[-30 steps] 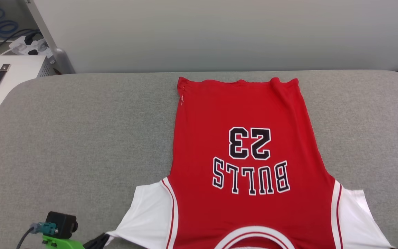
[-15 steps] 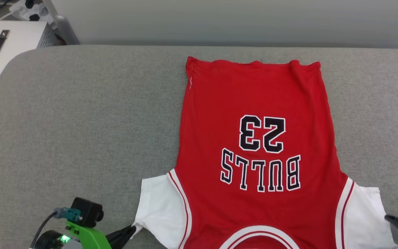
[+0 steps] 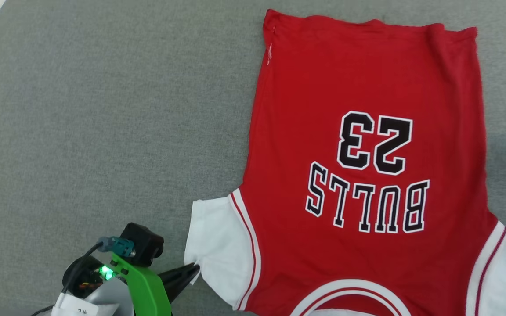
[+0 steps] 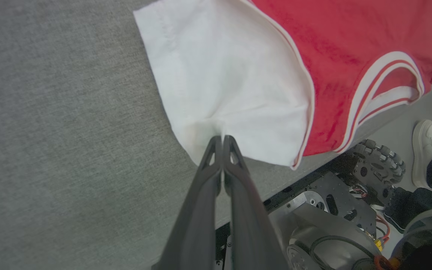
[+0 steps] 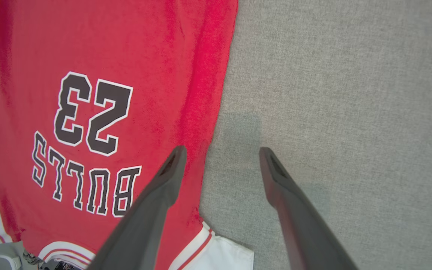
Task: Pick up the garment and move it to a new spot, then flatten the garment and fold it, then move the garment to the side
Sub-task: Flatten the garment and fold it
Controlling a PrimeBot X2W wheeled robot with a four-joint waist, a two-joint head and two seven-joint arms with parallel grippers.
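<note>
Flattening stage, fold pending. Garment [image 3: 367,87] spread print-up on grey bench [image 3: 103,109], collar [image 3: 349,292] nearest robot. Left claw [image 4: 222,139] pinching white sleeve [image 4: 219,75] edge. Right claw [image 5: 222,150] gaping, empty, over garment's side edge. Next, likely: right grips cloth there.

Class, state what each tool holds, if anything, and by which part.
The left tool pinches the garment by the edge of its white sleeve. The right tool is open, holding nothing.

Soft, matt knit cloth in the garment [image 3: 367,79], red body faintly fuzzy; coarse matt grey woven fabric over the table [image 3: 103,109]. Smooth, dull dark plastic in the left gripper [image 4: 222,139]; glossy green plastic in the bracket [image 3: 146,287]
</note>
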